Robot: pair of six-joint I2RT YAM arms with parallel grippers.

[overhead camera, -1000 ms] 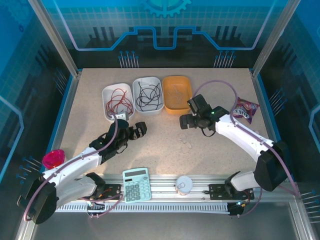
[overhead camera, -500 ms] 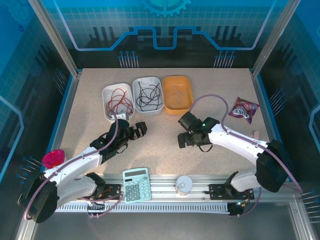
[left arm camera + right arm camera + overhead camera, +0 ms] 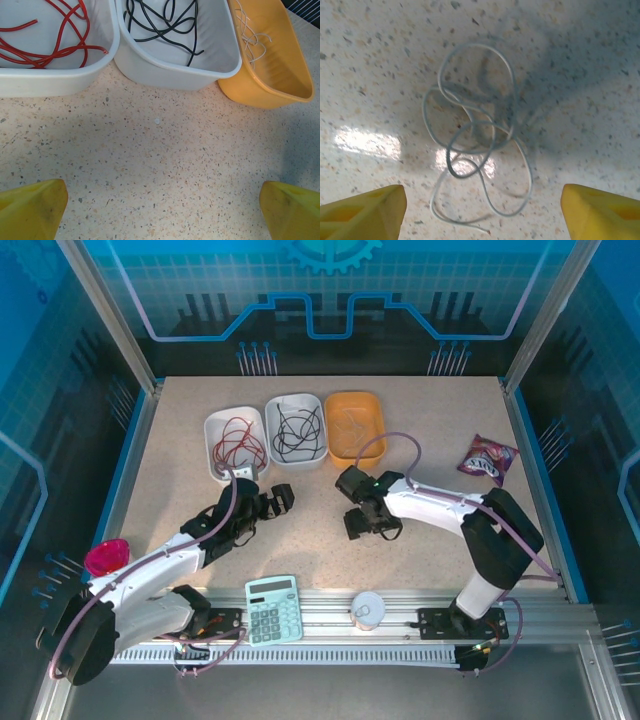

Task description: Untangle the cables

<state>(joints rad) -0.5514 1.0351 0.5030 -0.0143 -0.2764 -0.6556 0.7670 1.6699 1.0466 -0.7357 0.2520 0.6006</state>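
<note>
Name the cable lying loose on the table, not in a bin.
The pale tangled cable on the bare table. The red cable, the black cable and the other pale strands all lie inside bins.

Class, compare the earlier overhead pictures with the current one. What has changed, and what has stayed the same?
The right hand moved left and nearer the arm bases, away from the orange tray. It now hovers open over a loose white cable on the table, gripping nothing. The left hand, white trays, calculator and snack packet stayed put.
</note>
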